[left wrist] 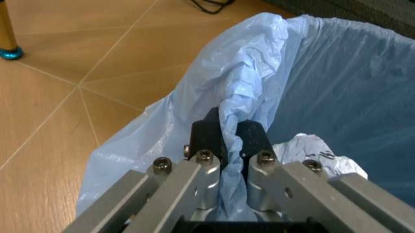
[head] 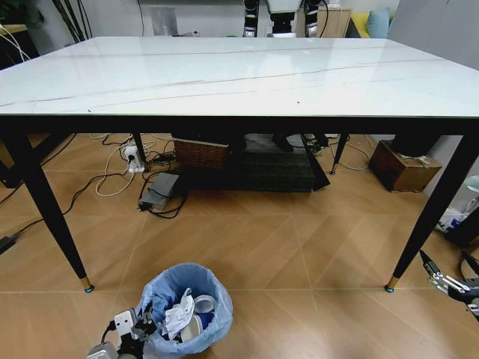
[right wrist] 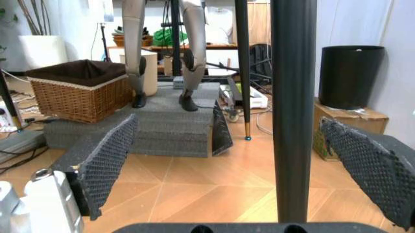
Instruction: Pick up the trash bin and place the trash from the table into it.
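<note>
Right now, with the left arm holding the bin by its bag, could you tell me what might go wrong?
1. The left end effector pinches only the thin bag at the bin rim; the film may tear or slip off if lifted.
2. Trash already inside adds weight, so the bin could tilt and spill.
3. The open right end effector sits close to a table leg and could bump it.

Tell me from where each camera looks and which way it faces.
Head view: high on the robot, facing forward and down over the table; left pincer at the bin, right pincer low.
Left wrist view: behind the left pincer, shut on the bin's bag.
Right wrist view: near the floor, facing a table leg between open pads.
Shared: head and left wrist views show the bin.
</note>
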Motion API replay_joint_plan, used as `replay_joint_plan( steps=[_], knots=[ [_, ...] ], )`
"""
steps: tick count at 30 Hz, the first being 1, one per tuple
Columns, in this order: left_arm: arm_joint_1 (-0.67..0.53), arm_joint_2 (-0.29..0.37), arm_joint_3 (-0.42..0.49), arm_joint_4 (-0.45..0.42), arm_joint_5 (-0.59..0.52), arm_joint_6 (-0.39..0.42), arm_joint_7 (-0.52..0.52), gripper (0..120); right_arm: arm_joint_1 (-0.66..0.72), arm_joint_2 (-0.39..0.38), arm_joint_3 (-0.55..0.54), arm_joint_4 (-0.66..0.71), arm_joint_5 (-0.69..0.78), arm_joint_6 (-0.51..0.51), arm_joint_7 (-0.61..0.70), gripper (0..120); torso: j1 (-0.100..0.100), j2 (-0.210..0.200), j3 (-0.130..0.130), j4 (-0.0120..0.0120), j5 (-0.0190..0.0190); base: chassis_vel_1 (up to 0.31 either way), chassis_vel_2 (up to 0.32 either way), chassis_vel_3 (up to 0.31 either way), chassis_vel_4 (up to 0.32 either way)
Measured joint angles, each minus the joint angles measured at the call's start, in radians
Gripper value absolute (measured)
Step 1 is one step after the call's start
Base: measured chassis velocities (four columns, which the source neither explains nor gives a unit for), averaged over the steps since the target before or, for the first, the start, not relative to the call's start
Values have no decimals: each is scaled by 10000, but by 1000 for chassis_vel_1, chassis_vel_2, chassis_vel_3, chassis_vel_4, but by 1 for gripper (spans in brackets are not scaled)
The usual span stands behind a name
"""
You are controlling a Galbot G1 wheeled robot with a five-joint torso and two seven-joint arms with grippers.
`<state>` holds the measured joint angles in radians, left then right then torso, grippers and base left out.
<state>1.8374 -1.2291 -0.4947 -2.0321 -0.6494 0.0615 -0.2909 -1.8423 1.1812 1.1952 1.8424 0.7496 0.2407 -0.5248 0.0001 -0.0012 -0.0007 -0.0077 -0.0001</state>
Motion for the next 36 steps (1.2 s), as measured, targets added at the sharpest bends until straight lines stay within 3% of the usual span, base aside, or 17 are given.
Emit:
replay_joint_plan(
  steps=[36],
  knots=[
    [-127,-15,30,140,27,-135,9,0,0,0,0,0,0,0,0,100,-1,54,1,0,1,0,0,0,0]
  ],
)
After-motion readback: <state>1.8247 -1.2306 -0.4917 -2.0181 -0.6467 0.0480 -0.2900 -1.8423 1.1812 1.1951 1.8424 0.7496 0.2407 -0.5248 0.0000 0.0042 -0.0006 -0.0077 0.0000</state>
